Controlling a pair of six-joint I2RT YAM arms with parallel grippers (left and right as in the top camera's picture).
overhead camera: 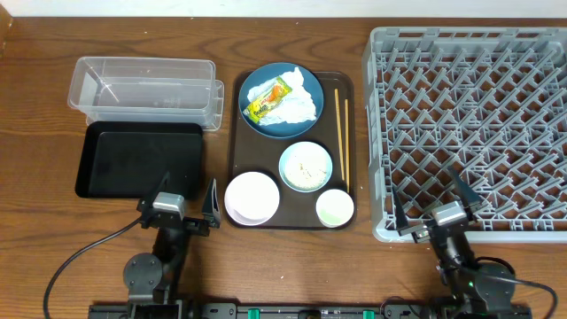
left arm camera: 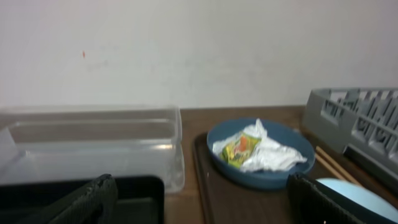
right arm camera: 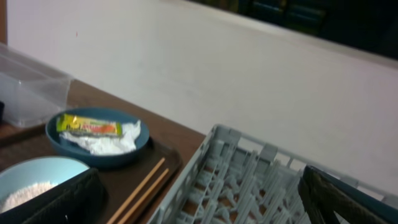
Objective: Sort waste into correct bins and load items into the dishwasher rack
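A dark-blue dish (overhead camera: pixel 282 100) on the brown serving tray (overhead camera: pixel 237 133) holds a crumpled white napkin (overhead camera: pixel 294 105) and a yellow-orange-green wrapper (overhead camera: pixel 267 99). A light-blue bowl (overhead camera: pixel 306 166) holds white rice scraps. A white bowl (overhead camera: pixel 252 197), a small white cup (overhead camera: pixel 335 207) and chopsticks (overhead camera: pixel 341 137) also lie on the tray. The clear tub (overhead camera: pixel 146 91) and black tray (overhead camera: pixel 139 159) stand at left. The grey rack (overhead camera: pixel 469 128) fills the right. My left gripper (overhead camera: pixel 188 202) is open and empty at the front edge. My right gripper (overhead camera: pixel 434 206) is open and empty at the rack's front edge.
In the left wrist view the clear tub (left arm camera: pixel 93 146), blue dish (left arm camera: pixel 264 155) and rack corner (left arm camera: pixel 354 121) show ahead. In the right wrist view the dish (right arm camera: pixel 99 138), chopsticks (right arm camera: pixel 144 186) and rack (right arm camera: pixel 249 180) show. A white wall stands behind the table.
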